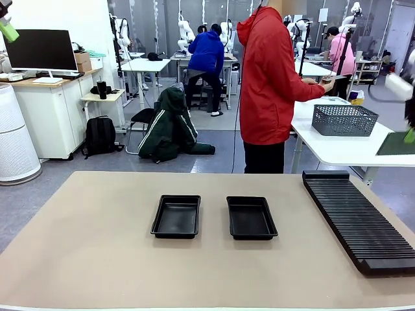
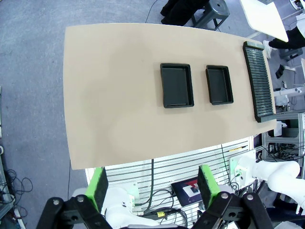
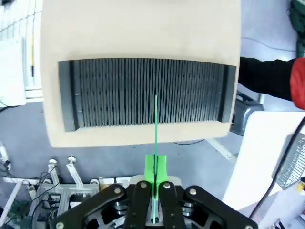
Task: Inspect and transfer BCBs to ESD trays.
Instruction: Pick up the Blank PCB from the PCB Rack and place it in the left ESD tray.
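You're handling a PCB (image 3: 156, 119) — thin, light and stiff. I'd expect it to flex little, but to scratch or chip if knocked. Seen edge-on it's barely a line, so the margins are the only sensible place to take hold. Grip it by an edge, as now, and keep the pads off the populated area (a smooth laminate may slide in a light pinch, so I'd avoid quick swings).

Your right gripper (image 3: 155, 167) is pressed together on one edge of the board, a green pad flat against each face, and the board stands straight out from the fingers. In the right wrist view it points toward the ribbed rack (image 3: 147, 93), apart from its slots. In the front view it shows as a dark green sheet at the far right, up off the table (image 1: 97, 246) and well apart from the left ESD tray (image 1: 176, 215) and the right ESD tray (image 1: 251, 216).

Your left gripper (image 2: 153, 183) is spread wide and holds nothing, high over the table. Both trays lie bare — by my reading, the board is held up for inspection and a tray comes next.
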